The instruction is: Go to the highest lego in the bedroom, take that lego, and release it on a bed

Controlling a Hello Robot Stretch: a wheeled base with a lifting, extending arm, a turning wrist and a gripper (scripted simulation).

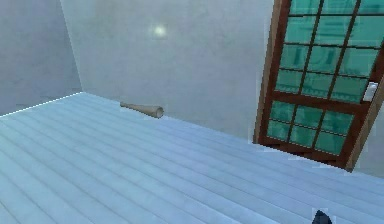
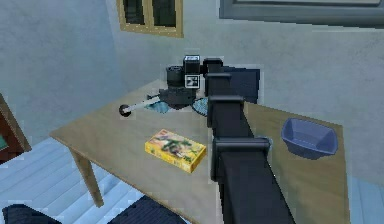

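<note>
The lego (image 2: 176, 150) is a flat yellow box with a dark picture on its lid. It lies on its broad face on the wooden worktop (image 2: 110, 135), near the front edge and just beside the dark arm (image 2: 240, 160), toward 9 o'clock of it. The claw (image 2: 135, 106) sits farther out over the worktop, toward 11 o'clock of the box and apart from it. Its finger end has only bare worktop behind it, so it holds nothing; how its fingers are set cannot be told. A blue bowl (image 2: 307, 137) stands toward 3 o'clock of the box, beyond the arm.

The box is probably light cardboard: stiff along its edges, but with broad faces that would dent under a hard squeeze. Its printed skin looks smooth, so it may slip or slide across the wood if nudged from one side only. Since it lies so low, the likeliest hold is across its narrower span, with one finger on each long edge near the middle, so that it lifts level rather than swinging from a corner.
</note>
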